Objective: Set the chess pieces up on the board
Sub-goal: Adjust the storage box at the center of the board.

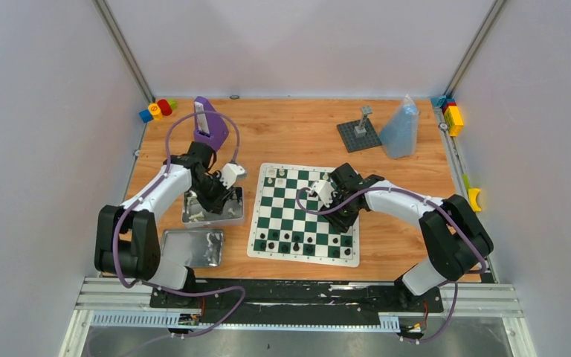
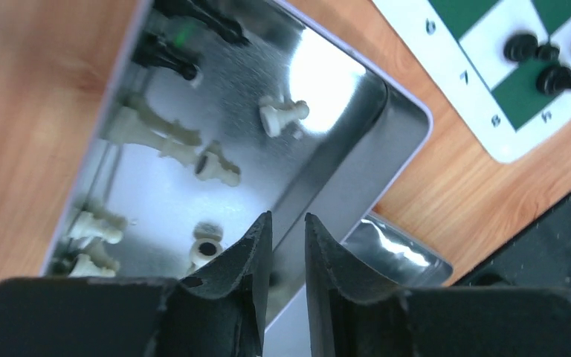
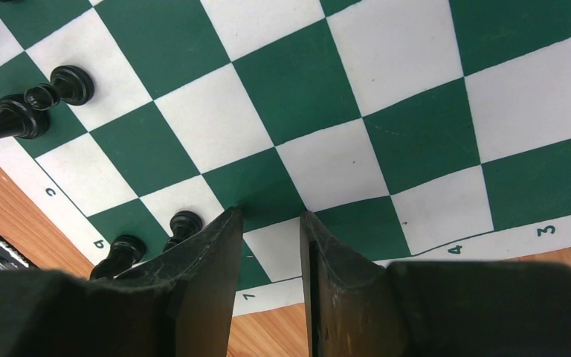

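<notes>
The green and white board (image 1: 297, 212) lies mid-table. Black chess pieces (image 1: 297, 242) line its near rows and a few white ones (image 1: 271, 175) stand at its far edge. My left gripper (image 1: 223, 198) (image 2: 288, 217) hangs over the open metal tin (image 1: 240, 204) (image 2: 386, 97), its jaws slightly open with nothing between them. Several white pieces (image 2: 282, 115) and a few black ones (image 2: 167, 56) lie in the tin. My right gripper (image 1: 344, 214) (image 3: 271, 214) hovers low over the board's right edge (image 3: 327, 74), open and empty, with black pawns (image 3: 186, 222) just to its left.
The tin's lid (image 1: 193, 248) lies near the left arm's base. At the back stand a purple object (image 1: 210, 123), a grey baseplate with a post (image 1: 358, 134) and a clear bag (image 1: 400, 128). Coloured blocks (image 1: 156, 110) (image 1: 452, 115) sit in the far corners.
</notes>
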`<move>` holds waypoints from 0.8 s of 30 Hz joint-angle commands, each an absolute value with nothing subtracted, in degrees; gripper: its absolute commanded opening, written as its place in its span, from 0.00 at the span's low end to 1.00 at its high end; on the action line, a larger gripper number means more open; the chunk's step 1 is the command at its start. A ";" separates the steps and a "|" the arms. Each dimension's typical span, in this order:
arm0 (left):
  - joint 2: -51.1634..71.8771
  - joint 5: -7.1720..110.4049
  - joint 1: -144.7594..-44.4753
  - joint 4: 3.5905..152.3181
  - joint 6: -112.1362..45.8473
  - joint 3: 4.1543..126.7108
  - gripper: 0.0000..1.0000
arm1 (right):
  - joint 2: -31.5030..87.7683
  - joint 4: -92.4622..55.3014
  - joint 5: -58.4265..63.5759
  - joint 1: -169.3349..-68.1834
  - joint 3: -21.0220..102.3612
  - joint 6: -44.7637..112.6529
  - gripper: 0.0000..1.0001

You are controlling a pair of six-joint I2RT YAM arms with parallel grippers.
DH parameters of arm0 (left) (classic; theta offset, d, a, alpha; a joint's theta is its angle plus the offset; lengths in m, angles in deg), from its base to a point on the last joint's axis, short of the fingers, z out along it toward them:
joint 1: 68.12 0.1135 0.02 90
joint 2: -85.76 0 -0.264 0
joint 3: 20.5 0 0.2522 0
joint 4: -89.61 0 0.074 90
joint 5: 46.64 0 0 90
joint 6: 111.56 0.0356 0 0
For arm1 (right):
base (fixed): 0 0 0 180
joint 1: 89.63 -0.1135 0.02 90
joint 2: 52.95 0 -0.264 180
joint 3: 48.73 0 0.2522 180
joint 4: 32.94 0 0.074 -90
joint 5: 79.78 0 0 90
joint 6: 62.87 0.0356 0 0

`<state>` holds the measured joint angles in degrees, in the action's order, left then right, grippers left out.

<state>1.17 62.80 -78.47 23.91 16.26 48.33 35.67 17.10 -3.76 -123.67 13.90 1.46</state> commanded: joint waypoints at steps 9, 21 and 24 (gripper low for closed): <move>-0.87 63.94 -78.48 41.66 -5.50 50.53 0.38 | 38.02 16.51 -3.18 -124.35 13.90 1.35 0.36; -5.43 58.62 -79.10 44.84 -8.25 51.23 0.41 | 38.24 16.51 -2.81 -124.43 13.91 1.20 0.35; -6.52 57.33 -79.10 45.62 -8.65 51.28 0.41 | 38.11 16.51 -2.85 -124.39 13.74 1.14 0.35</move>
<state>-5.35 59.65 -78.93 43.10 -6.87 49.18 36.24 17.77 -3.26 -124.00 14.51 1.48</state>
